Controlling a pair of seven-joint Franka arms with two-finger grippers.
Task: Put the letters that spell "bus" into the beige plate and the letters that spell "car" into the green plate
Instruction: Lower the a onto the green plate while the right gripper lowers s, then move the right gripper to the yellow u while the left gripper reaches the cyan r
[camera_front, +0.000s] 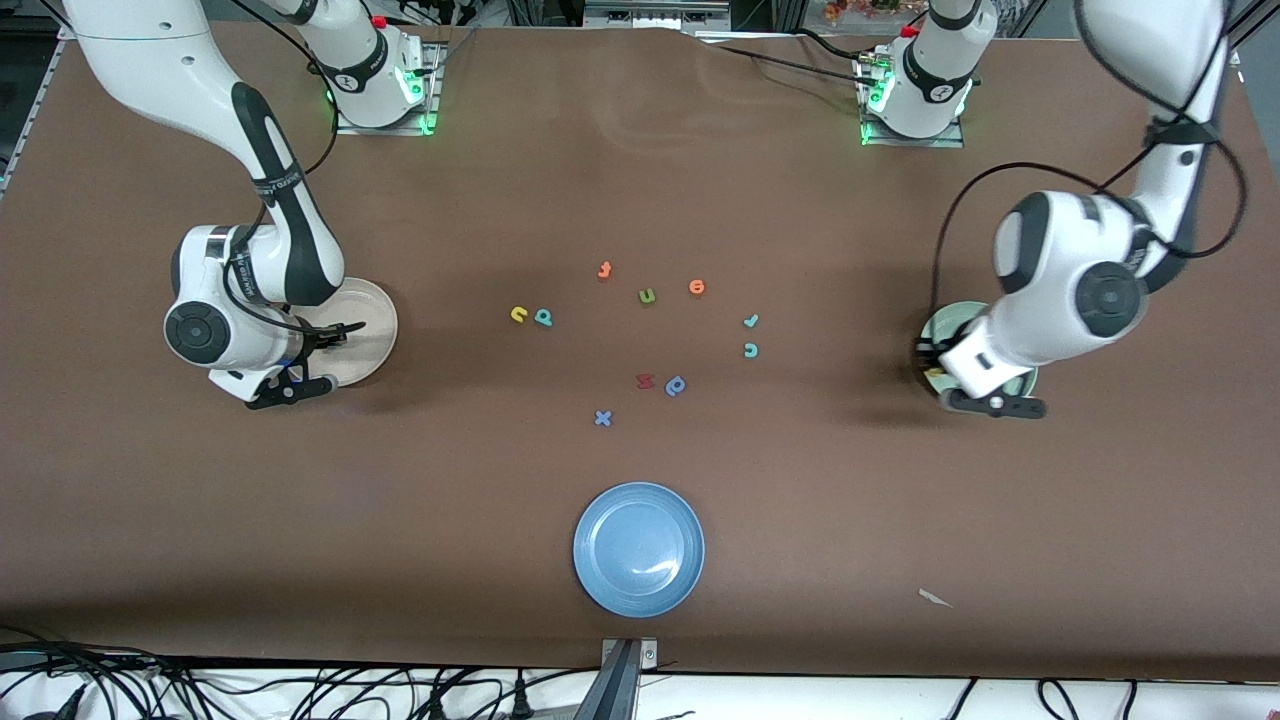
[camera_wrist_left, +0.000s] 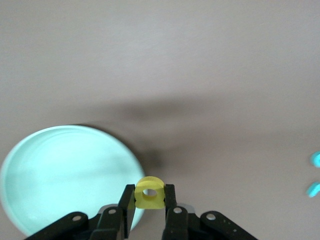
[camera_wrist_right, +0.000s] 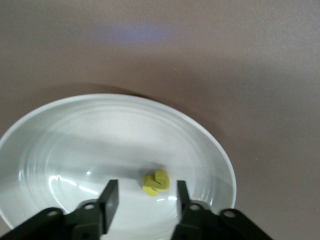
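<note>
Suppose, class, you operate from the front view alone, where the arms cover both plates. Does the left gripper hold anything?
Observer: Yes. The left gripper is shut on the yellow "a".
Operator: Is it over its plate?
Observer: It hangs above the rim of the green plate, which holds no letters yet.
Operator: And the right gripper?
Observer: The right gripper is open just above the beige plate; the yellow "s" lies loose in the plate between its fingers.
</note>
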